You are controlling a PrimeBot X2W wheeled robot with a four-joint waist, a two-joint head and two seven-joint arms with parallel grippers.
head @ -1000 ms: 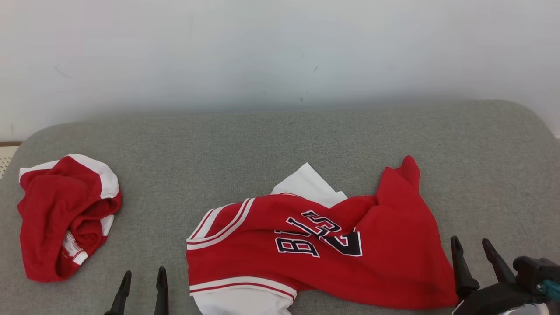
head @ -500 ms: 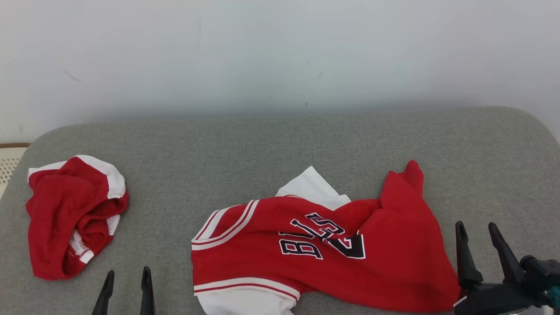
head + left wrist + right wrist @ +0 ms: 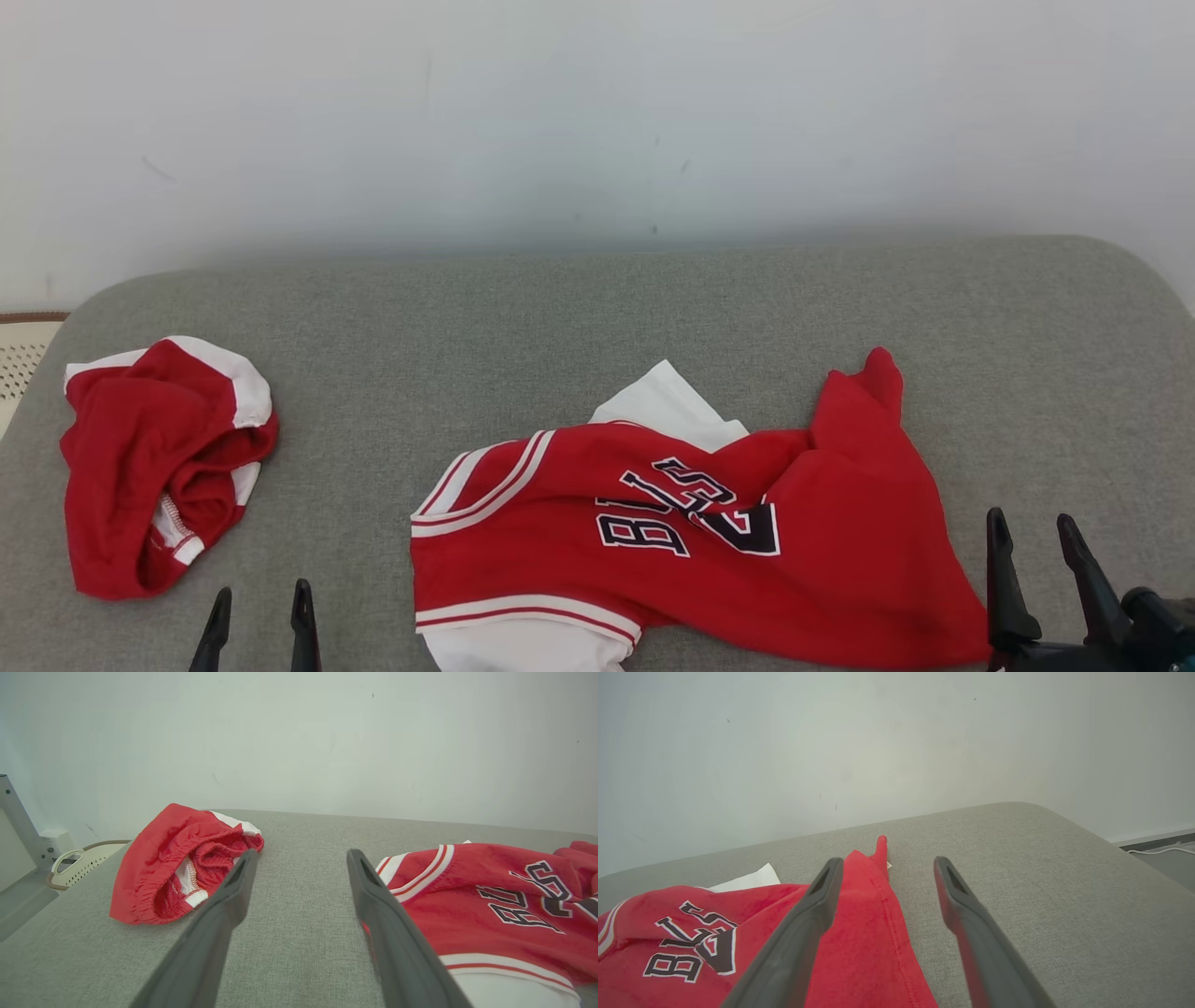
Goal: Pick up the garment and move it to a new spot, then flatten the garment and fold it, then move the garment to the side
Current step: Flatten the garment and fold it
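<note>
**A:** Where do the pincers stand?

**B:** Both are wide open and hold nothing. The left pincer is at the lower left of the head view, over bare table. The right pincer is at the lower right, just beside the right edge of the jersey.

**A:** So the jersey is the garment?

**B:** I'd judge so. It lies crumpled in the lower middle with its lettering showing, and a white layer pokes out above and below.

**A:** How to lift it well?

**B:** Pinch two far-apart places: the striped edge on the left and the raised red fold on the right. Catch both layers, or it will likely bunch.

**A:** Anything in the way?

**B:** The red shorts are heaped at centre left, well apart from it, so choose a new spot clear of them. A pale perforated thing sits off the table's left edge.
</note>
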